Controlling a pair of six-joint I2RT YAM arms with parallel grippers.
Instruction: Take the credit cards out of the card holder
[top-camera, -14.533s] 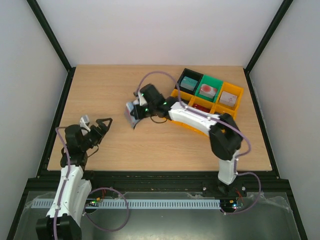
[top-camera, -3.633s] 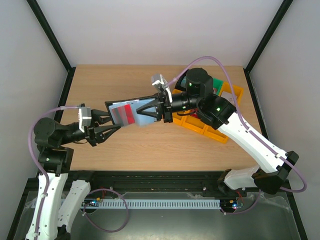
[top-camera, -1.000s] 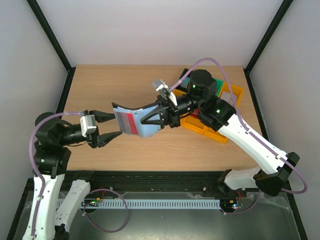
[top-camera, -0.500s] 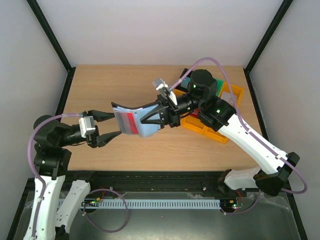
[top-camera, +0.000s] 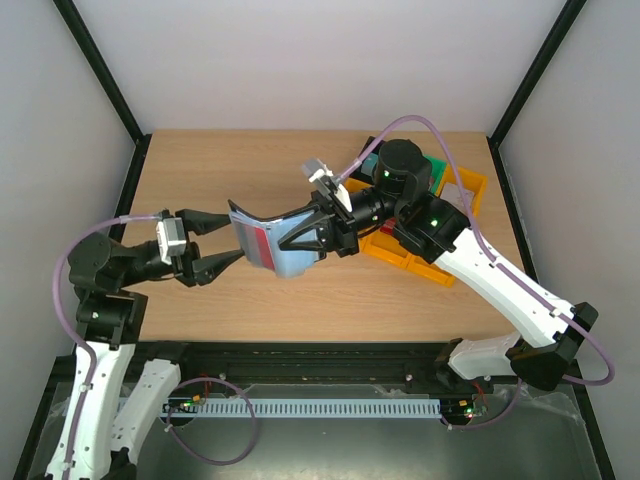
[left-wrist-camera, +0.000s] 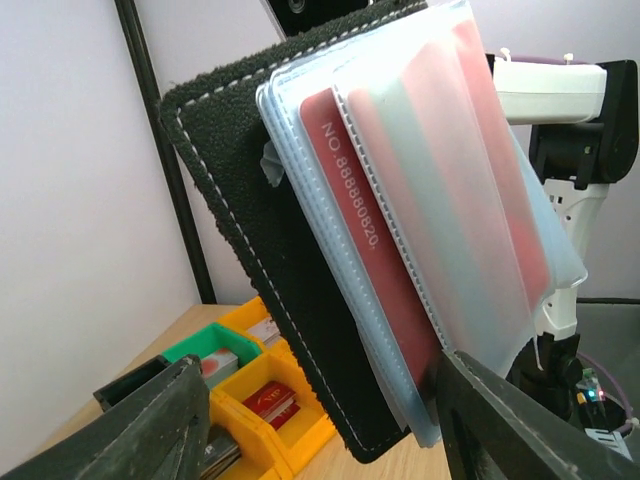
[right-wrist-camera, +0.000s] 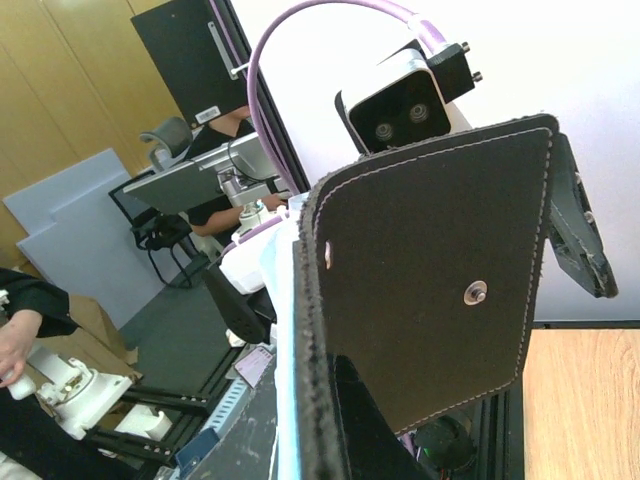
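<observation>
Left gripper (top-camera: 233, 237): spread wide and grasping nothing. Its fingers (left-wrist-camera: 150, 425) flank the lower corner of the card holder (top-camera: 272, 240); whether they touch it I cannot tell.
Change at the left: half a second ago its tips sat a little nearer the table's (top-camera: 200, 170) front edge. They have since moved up to the holder's free left edge.
Card holder: in mid-air between the two arms, folded open, black cover behind and clear sleeves facing the left wrist camera.
Credit cards: not yet out. A pale striped card sits foremost in the sleeves, with the red card behind it.
Right gripper (top-camera: 297, 232): clamped on the holder's right side, hardly shifted.
Bins (top-camera: 462, 200): yellow, green and black, at the far right of the table.
</observation>
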